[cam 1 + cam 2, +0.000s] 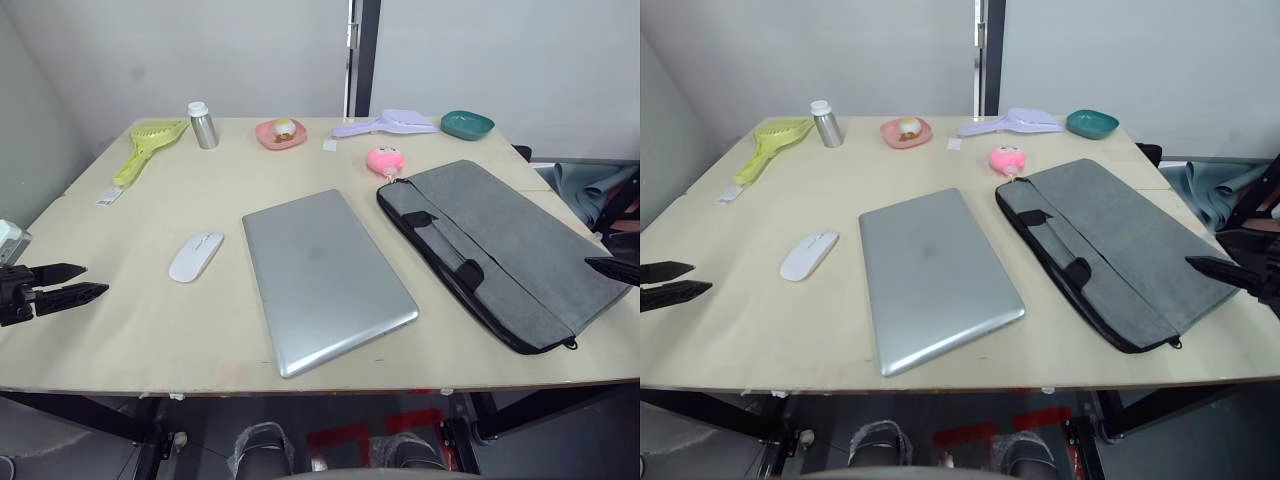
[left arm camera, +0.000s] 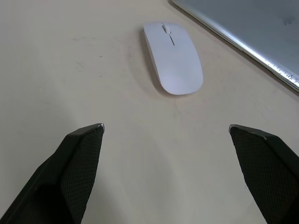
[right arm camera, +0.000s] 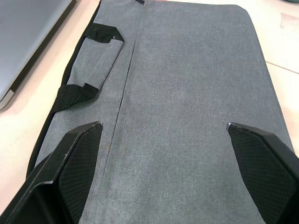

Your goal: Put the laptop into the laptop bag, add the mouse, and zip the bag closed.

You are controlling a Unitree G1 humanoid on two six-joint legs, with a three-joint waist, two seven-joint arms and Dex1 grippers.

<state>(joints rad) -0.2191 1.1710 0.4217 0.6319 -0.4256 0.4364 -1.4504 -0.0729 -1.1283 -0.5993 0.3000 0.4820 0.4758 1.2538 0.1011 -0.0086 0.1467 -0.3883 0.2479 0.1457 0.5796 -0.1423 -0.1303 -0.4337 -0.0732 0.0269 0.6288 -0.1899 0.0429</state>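
Observation:
The silver-grey laptop [image 1: 322, 274] lies shut in the middle of the table. To its right the dark grey laptop bag [image 1: 500, 245] lies flat, its black handles [image 1: 445, 250] toward the laptop. Left of the laptop sits the white mouse [image 1: 196, 256]. My left gripper [image 1: 72, 282] hovers open at the table's left edge, pointing at the mouse [image 2: 173, 58], with a stretch of bare table between them. My right gripper [image 3: 166, 128] is open just above the bag's right end; one fingertip [image 1: 610, 268] shows over the bag's right edge.
Along the far edge of the table [image 1: 150, 340] stand a yellow-green scoop [image 1: 145, 145], a metal bottle [image 1: 203, 125], a pink dish [image 1: 281, 133], a lilac scoop [image 1: 390, 124] and a teal bowl [image 1: 467, 124]. A pink plush toy [image 1: 385, 161] lies by the bag's far corner.

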